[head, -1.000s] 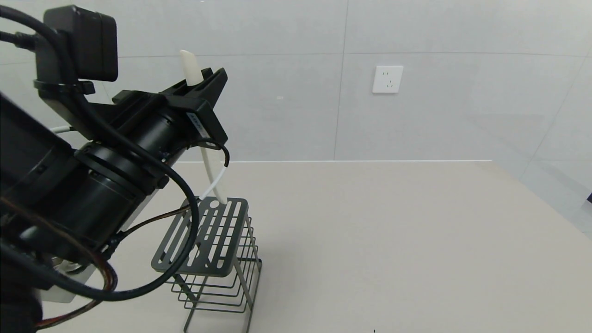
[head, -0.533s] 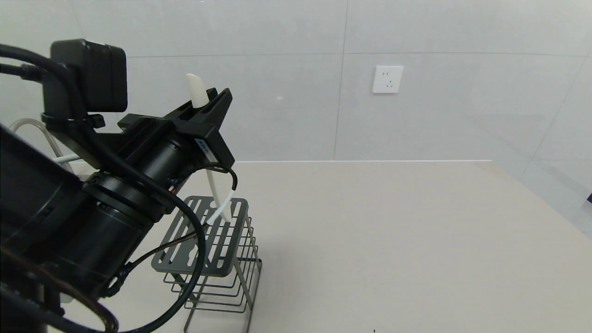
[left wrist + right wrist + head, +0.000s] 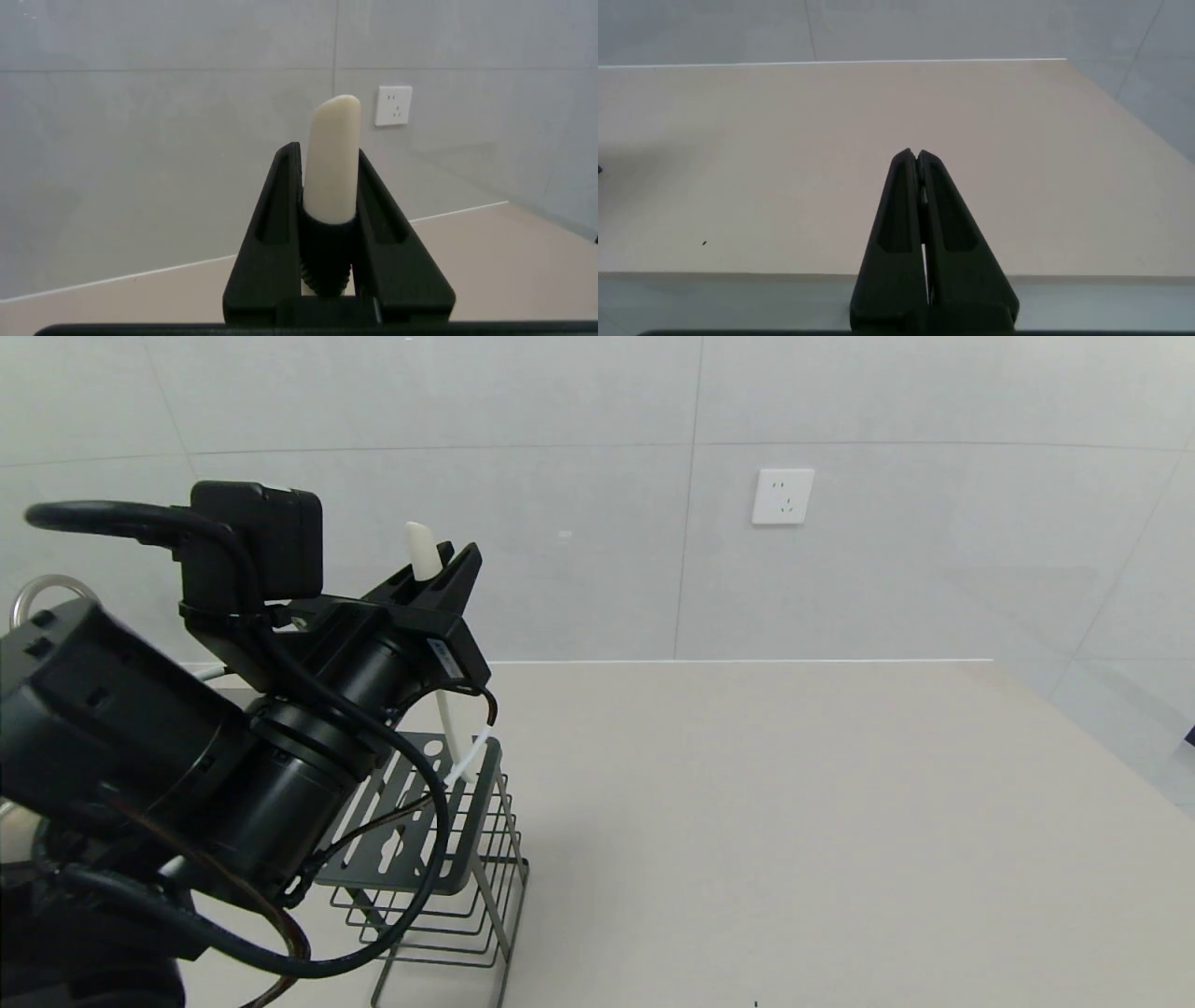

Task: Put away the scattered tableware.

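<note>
We're at the drop-in step: the left gripper (image 3: 446, 569), left of centre in the head view, has its fingers clamped on a slim white utensil (image 3: 422, 549), held nearly upright. Its lower end sits right at the slotted top of the dark wire rack (image 3: 462, 821) in the lower left of the frame. We can't tell if it's actually through a slot. The right gripper (image 3: 918, 163) has its fingers pressed together on nothing, over the bare desk (image 3: 794, 821). Next up, we reckon: line the tip up with a slot, ease down, then let go.
</note>
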{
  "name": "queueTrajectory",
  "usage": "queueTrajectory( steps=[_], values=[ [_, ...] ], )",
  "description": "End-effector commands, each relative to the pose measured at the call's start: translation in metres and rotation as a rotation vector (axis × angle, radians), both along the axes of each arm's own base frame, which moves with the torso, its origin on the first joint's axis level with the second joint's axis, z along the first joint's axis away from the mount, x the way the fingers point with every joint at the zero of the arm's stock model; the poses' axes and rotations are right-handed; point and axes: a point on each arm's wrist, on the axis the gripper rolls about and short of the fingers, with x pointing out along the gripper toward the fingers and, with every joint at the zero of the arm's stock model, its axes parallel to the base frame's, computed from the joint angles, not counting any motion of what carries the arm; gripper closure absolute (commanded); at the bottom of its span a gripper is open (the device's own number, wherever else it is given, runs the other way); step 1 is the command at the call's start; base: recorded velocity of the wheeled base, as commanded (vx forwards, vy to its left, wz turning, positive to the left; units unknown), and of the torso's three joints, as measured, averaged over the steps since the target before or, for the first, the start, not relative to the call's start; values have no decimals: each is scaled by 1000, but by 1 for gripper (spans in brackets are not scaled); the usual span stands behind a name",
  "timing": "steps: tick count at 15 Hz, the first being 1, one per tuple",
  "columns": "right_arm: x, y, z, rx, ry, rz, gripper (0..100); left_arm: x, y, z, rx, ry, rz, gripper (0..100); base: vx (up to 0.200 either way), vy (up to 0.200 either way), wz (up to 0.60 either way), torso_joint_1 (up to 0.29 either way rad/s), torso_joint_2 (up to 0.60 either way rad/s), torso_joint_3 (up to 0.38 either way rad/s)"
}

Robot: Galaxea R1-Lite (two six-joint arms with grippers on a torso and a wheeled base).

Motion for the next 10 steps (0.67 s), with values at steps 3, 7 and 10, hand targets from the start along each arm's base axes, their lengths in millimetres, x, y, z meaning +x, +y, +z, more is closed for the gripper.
queueTrajectory(
  steps=[3,7,10],
  values=[
    [0,0,0,0,1,1,100,2,-1,-4,14,9,2,100,0,0,0,0,0,0],
    [0,0,0,0,2,1,100,2,-1,-3,18,4,-2,100,0,0,0,0,0,0],
    [0,0,0,0,1,1,100,4,-2,-6,25,11,0,100,0,0,0,0,0,0]
  ],
)
